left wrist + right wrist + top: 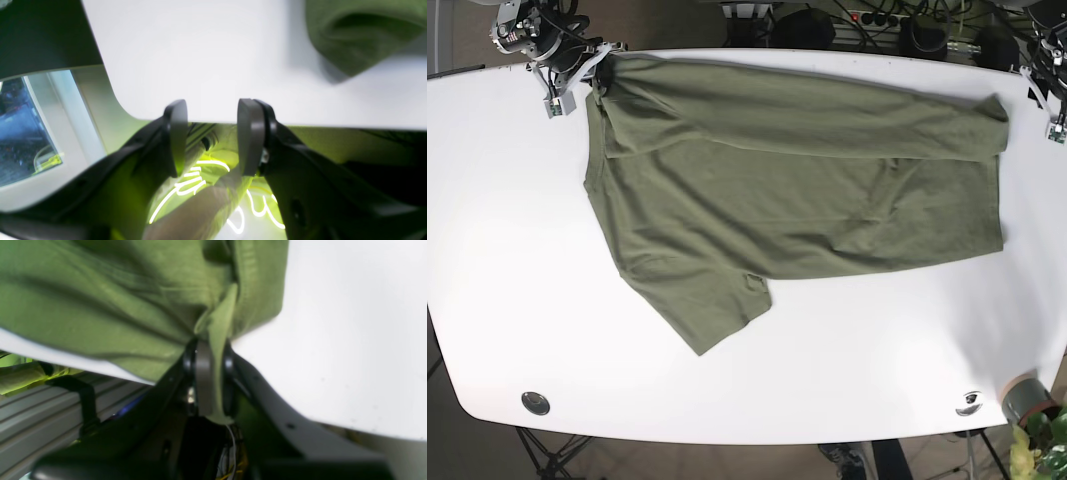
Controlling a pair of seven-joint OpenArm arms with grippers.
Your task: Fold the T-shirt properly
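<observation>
Clamped in your right gripper (213,380), the T-shirt (797,190) shows one long fold done; sleeve and cross-folds remain, I judge. Left gripper (211,136) gapes empty.

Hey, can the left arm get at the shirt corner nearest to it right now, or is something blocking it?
Probably yes. The left gripper is open and empty at the table edge, and only bare white surface lies between it and the nearby folded corner of the T-shirt.

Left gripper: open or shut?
Open. The left gripper shows a clear gap between its pads, nothing held; the T-shirt lies apart.
</observation>
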